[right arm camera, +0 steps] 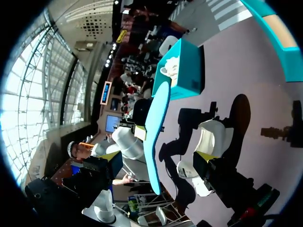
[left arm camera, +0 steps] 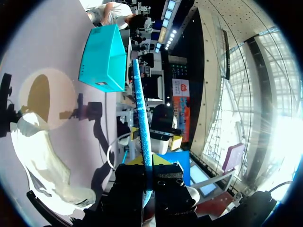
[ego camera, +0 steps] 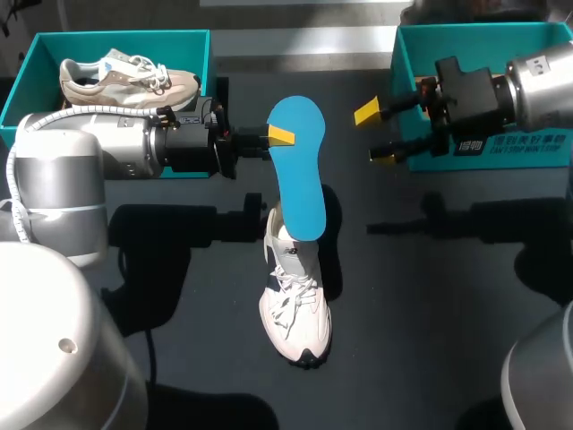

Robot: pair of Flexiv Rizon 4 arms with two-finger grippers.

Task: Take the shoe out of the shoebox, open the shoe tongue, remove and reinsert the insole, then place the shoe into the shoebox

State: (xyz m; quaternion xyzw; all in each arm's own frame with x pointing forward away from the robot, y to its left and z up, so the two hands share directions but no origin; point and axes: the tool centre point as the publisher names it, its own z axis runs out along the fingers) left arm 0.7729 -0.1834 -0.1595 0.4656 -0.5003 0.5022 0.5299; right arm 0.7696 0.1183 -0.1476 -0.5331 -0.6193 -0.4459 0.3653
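Observation:
A blue insole is held on edge above the table, with my left gripper shut on its side near the toe end. In the left wrist view the insole shows edge-on, running out from between the fingers. Its heel end hangs over the heel opening of a white shoe that stands upright on the dark table; I cannot tell whether they touch. My right gripper is open to the right of the insole and holds nothing. In the right wrist view the insole and the white shoe lie ahead of the fingers.
A teal shoebox at the back left holds a beige shoe. A second teal shoebox stands at the back right, behind my right arm. Bare table surrounds the white shoe.

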